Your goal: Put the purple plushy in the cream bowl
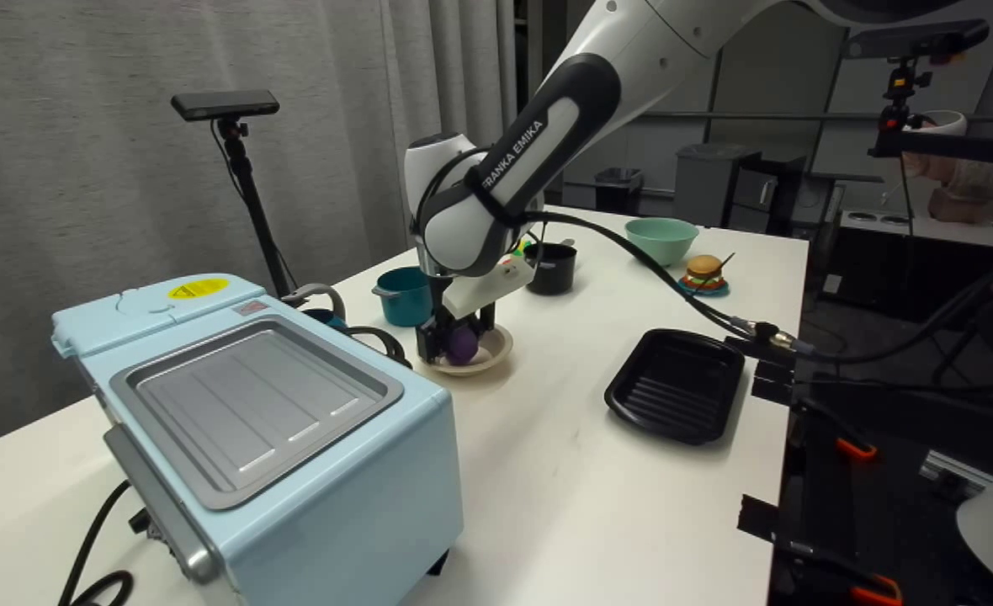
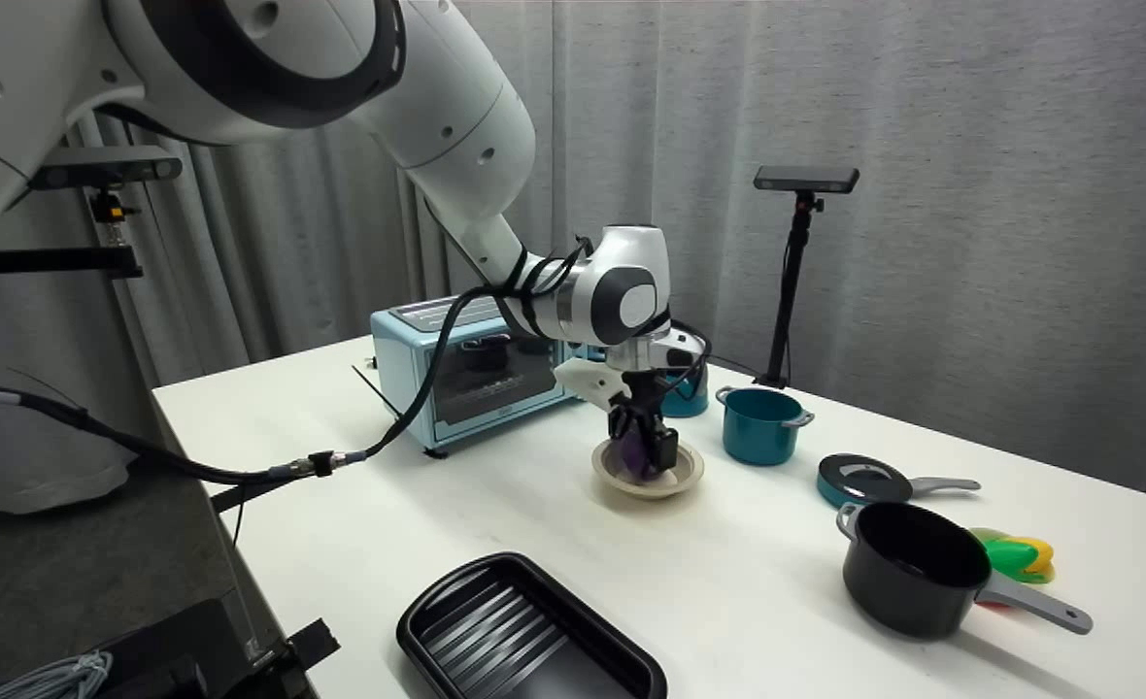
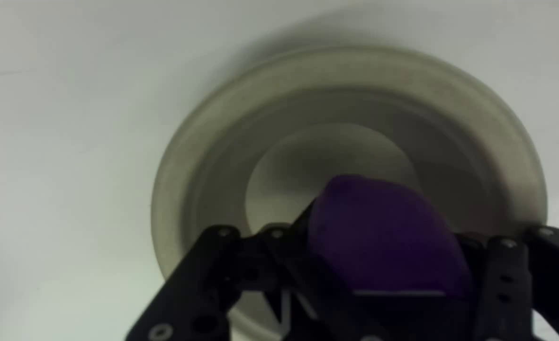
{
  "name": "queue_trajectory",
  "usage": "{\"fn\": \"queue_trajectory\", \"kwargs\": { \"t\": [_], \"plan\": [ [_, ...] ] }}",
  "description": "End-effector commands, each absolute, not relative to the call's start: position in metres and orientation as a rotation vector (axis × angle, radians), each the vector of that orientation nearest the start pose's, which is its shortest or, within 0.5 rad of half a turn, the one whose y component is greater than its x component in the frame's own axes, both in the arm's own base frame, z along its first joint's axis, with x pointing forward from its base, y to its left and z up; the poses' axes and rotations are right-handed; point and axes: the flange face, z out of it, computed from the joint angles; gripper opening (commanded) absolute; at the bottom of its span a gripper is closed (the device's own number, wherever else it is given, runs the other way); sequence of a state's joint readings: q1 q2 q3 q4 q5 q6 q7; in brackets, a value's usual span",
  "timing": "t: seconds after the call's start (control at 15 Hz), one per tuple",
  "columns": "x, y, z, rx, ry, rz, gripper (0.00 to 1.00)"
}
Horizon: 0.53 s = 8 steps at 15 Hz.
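Jaws (black) hold purple plushy [image 1: 462, 346] over cream bowl [image 1: 498, 350].

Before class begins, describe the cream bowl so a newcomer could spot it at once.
Find the light-blue toaster oven. Near it, under the tool gripping the purple plushy, sits the cream bowl. Unlike the teal pot nearby, it is shallow and shows no handles.

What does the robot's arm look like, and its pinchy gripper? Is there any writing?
The arm is mostly white and rounded, with black parts and round grey dots. Pale letters on black say FRANKA EMIKA. A black strap goes round it, and a black cable runs from it. The gripper is black with little round screws; a white plate sits above it.
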State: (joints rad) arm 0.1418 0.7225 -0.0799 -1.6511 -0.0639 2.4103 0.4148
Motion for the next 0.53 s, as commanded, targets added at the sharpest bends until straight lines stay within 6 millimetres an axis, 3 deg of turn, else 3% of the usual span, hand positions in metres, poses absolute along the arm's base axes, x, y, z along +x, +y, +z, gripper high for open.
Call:
{"fn": "queue_trajectory", "kwargs": {
  "t": [0.0,0.27,0.47],
  "plan": [
    [0.696,0.044,0.203,-3.203,0.494,-0.072,0.64],
    [0.698,0.034,0.217,-3.196,0.511,-0.064,0.95],
    [0.701,0.023,0.232,-3.186,0.531,-0.084,1.0]
  ]
}}
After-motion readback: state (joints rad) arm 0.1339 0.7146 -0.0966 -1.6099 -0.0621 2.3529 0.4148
